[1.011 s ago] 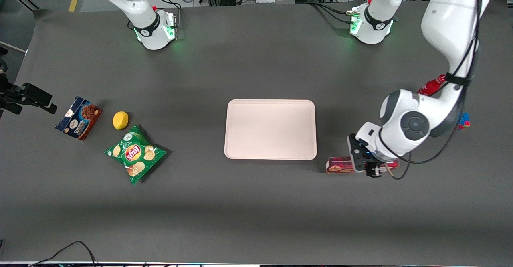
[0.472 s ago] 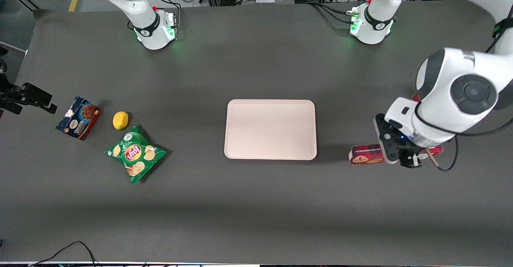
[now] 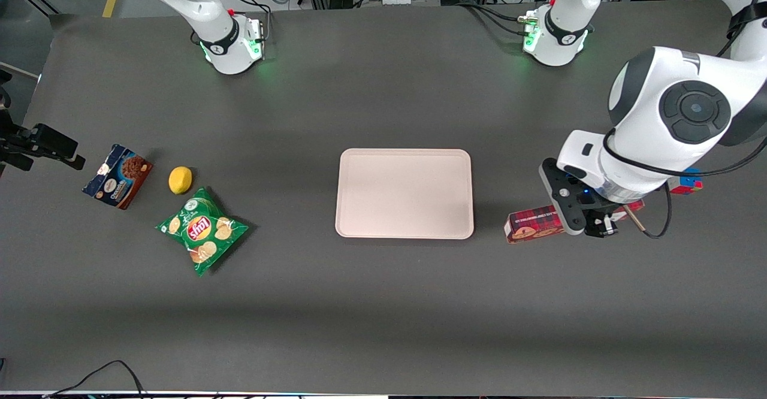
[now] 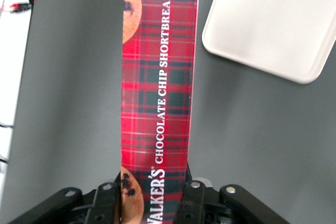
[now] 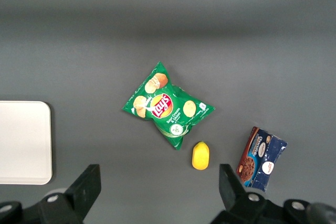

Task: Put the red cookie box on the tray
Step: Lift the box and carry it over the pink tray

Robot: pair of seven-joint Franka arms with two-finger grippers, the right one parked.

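**A:** Where is the red cookie box (image 3: 533,224) in relation to the jaws?

**B:** From my station I see it clamped in the left arm's gripper (image 4: 152,203). In the left wrist view the two fingers (image 4: 191,200) press on the long sides of the box (image 4: 157,87) near the middle of its length, so the jaws are closed on it. About half of the carton reaches out from the jaws toward the tray (image 4: 273,19). I can read "CHOCOLATE CHIP SHORTBREAD" along it.

**A:** Is it on the tray (image 3: 404,193)?

**B:** No. In the front view the box is beside the tray, toward the working arm's end of the worktop (image 3: 383,315), near the tray but apart from it. Its shadow lies on the worktop next to it, and it is lifted.

**A:** What is in the tray?

**B:** I see only its pale pink surface and low rim; nothing lies in it.

**A:** What does one view show that the other does not?

**B:** The front view hides the fingers under the gripper (image 3: 578,219) body; only the wrist view shows the grip. The front and right wrist views show a green chips bag (image 3: 202,230), a lemon (image 3: 180,180) and a dark blue cookie box (image 3: 117,175) toward the parked arm's end. The front view alone shows a small coloured block (image 3: 689,183) partly covered by the working arm.
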